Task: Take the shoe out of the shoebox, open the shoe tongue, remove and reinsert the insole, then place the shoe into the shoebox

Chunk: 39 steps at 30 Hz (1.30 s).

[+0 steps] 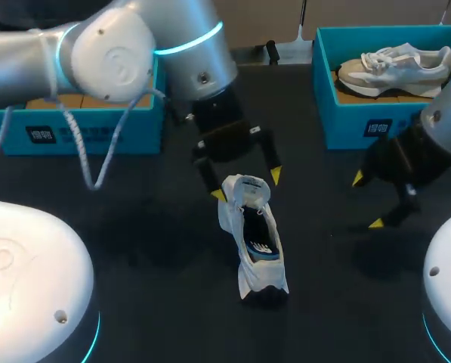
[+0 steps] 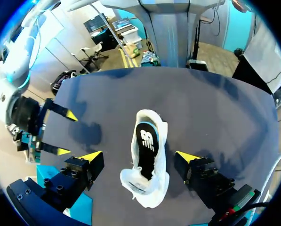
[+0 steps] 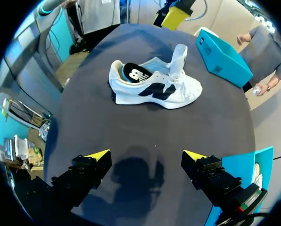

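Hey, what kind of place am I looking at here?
Probably a robotics test bench for shoe handling: a yellow-tipped left gripper and right gripper over a dark table, a white sneaker on it, and a teal cardboard shoebox.

My left arm [image 1: 127,45] is extended toward the middle, and my left gripper [image 1: 246,185] points down with its fingers spread wide (nothing gripped). My right arm [image 1: 437,128] sits at its own side, my right gripper [image 1: 366,201] likewise spread and holding nothing.

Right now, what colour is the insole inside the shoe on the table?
Black insole, white logo; left wrist view.
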Available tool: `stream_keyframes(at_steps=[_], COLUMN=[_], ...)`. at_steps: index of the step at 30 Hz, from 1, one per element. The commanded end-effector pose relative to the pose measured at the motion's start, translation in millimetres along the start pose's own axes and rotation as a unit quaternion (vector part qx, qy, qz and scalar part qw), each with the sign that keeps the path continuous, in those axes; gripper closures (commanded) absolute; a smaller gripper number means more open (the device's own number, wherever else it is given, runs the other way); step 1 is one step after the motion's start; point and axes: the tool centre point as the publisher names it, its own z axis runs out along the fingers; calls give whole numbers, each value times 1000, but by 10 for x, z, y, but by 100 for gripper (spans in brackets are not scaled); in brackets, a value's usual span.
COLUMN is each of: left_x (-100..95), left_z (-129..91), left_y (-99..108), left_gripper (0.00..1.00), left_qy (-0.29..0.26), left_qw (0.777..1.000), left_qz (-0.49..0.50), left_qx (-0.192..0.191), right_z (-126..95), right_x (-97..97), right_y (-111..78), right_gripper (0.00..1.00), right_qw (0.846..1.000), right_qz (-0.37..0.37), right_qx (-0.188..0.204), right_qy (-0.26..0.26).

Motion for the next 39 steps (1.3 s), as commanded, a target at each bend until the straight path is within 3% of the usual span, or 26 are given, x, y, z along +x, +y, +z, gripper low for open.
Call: stream_keyframes(at_steps=[1, 6, 10, 11, 12, 13, 14, 20, 25, 34, 39], left_x=[-92, -118, -73, -62, -51, -38, -29, -9, -8, 89, 99], left_z=[4, 21, 79, 86, 93, 103, 115, 162, 326, 716, 769], left_y=[33, 99, 35, 23, 10, -7, -21, -59, -33, 7, -8], left_gripper=[0, 0, 0, 16, 51, 69, 100, 100, 100, 100, 100], left_qy=[79, 95, 95, 94, 94, 94, 95, 108, 125, 131, 134], left_qw=[997, 995, 995, 995, 995, 995, 995, 994, 991, 991, 989], left_qz=[-2, -10, -7, -10, -11, -7, -8, -17, -19, -26, -24], left_qx=[-1, 2, 9, 13, 14, 9, 8, -25, -49, -33, -62], right_z=[-421, -432, -432, -432, -432, -432, -432, -432, -432, -432, -432], right_x=[-40, -50, -50, -50, -50, -50, -50, -50, -50, -50, -50], right_y=[-114, -128, -128, -128, -128, -128, -128, -128, -128, -128, -128], right_gripper=[0, 0, 0, 0, 0, 0, 0, 0, 0, 0, 0], right_qw=[1000, 999, 999, 999, 999, 999, 999, 999, 999, 999, 999], right_qz=[13, 21, 21, 21, 21, 21, 21, 21, 21, 21, 21], right_qx=[-24, -26, -26, -26, -26, -26, -26, -26, -26, -26, -26], right_qy=[4, 7, 7, 7, 7, 7, 7, 7, 7, 7, 7])
